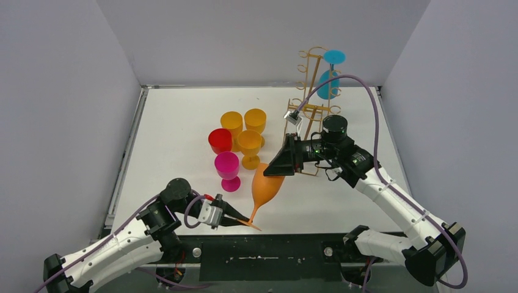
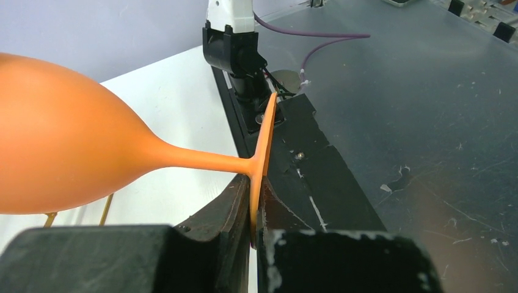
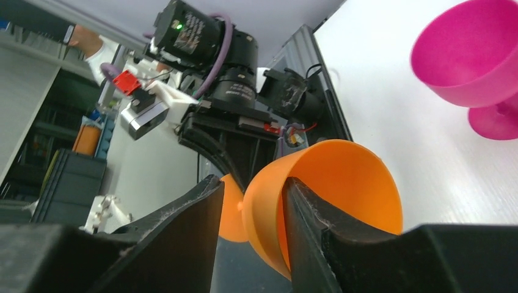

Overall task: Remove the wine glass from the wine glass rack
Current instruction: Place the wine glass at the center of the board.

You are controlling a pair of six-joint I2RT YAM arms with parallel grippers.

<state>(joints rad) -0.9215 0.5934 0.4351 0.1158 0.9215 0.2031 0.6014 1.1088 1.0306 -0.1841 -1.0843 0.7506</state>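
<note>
An orange wine glass [image 1: 267, 186] lies tilted over the table's front middle, foot toward the near edge. My left gripper [image 1: 239, 221] is shut on the thin disc of its foot [image 2: 262, 152], and the bowl [image 2: 55, 152] juts out toward my right gripper. My right gripper [image 1: 276, 166] straddles the bowl's rim [image 3: 348, 183]. One finger is inside the bowl against its wall; the other stands outside with a gap, so the gripper [image 3: 253, 181] is open. The gold wine glass rack [image 1: 308, 91] stands at the back right with a blue wine glass [image 1: 330, 82] hanging upside down on it.
A cluster of upright glasses stands mid-table: three yellow ones [image 1: 249, 146], a red one [image 1: 220, 140] and a pink one [image 1: 227, 170], the pink one [image 3: 470, 61] close beside the orange bowl. The left arm's wrist [image 3: 207, 61] faces the right gripper.
</note>
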